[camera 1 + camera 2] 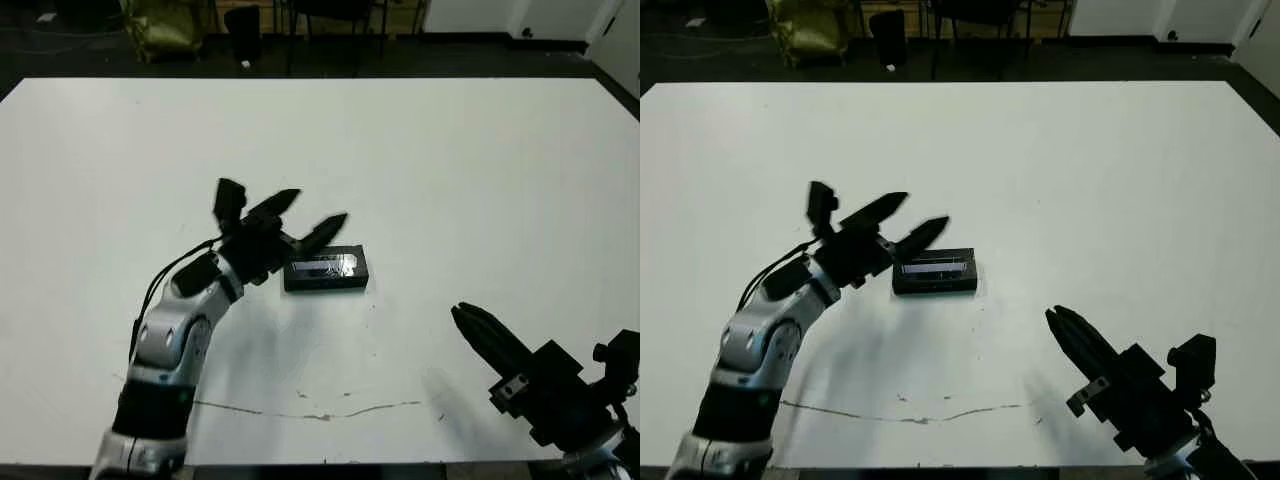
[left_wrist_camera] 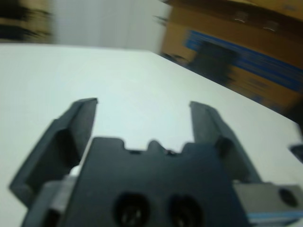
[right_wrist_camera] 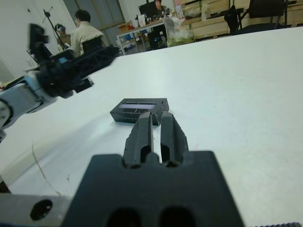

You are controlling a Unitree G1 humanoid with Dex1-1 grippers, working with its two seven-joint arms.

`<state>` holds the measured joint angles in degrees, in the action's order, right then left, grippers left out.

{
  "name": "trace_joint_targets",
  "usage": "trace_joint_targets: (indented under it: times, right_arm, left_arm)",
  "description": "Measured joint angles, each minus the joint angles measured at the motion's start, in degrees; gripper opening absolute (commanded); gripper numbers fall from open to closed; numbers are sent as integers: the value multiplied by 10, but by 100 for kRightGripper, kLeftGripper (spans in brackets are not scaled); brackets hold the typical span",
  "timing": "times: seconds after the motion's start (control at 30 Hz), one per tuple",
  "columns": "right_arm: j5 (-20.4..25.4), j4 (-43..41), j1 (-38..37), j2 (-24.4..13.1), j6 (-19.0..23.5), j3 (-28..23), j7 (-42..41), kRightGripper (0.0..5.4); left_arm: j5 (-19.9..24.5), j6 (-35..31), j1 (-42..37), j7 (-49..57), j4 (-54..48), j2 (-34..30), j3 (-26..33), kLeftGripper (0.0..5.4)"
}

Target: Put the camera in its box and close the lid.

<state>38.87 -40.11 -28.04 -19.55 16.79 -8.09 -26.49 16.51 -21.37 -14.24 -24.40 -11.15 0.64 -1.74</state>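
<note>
A small black box (image 1: 326,283) lies in the middle of the white table, with the lid (image 1: 324,265) lying flat on top and its silvery strip facing up. The right wrist view shows the lid (image 3: 137,106) flush on the box (image 3: 129,117). The camera is hidden from view. My left gripper (image 1: 315,207) hovers open just left of and above the box, its fingers pointing over the box's left end and holding nothing. My right gripper (image 1: 460,312) is shut and empty near the table's front right, pointing toward the box from a hand's length away.
A thin crack line (image 1: 300,412) runs along the table (image 1: 450,150) near the front edge. Beyond the far edge stand chairs and a yellow bag (image 1: 160,25). A seated person (image 3: 85,30) and desks show in the right wrist view. Cardboard boxes (image 2: 236,52) show in the left wrist view.
</note>
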Motion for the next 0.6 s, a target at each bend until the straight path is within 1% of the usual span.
trace_joint_targets:
  times: [0.1, 0.23, 0.33, 0.37, 0.43, 0.5, 0.6]
  right_arm:
    - [-10, -2, 12, 6, 0, 2, 24, 0]
    - [-36, -4, 47, 6, 1, 7, 47, 0]
    - [-46, -7, 97, -7, 40, 13, 73, 0]
    - [-55, 4, 116, -11, 40, 17, 72, 0]
    - [-77, 49, 147, -10, 14, 27, 49, 0]
    - [-94, 88, 169, -3, -20, 39, 28, 0]
    - [-110, 106, 191, 6, -41, 54, 19, 0]
  left_arm:
    - [-37, 24, 35, 45, -51, -6, -6, 251]
    - [-77, 82, 82, 74, -88, -22, -6, 152]
    - [-94, 117, 112, 88, -106, -32, -2, 78]
    - [-97, 125, 121, 92, -111, -34, 0, 58]
    - [-99, 135, 138, 99, -122, -37, 1, 7]
    - [-103, 143, 153, 108, -130, -38, 1, 3]
    - [-116, 149, 174, 123, -147, -39, 1, 3]
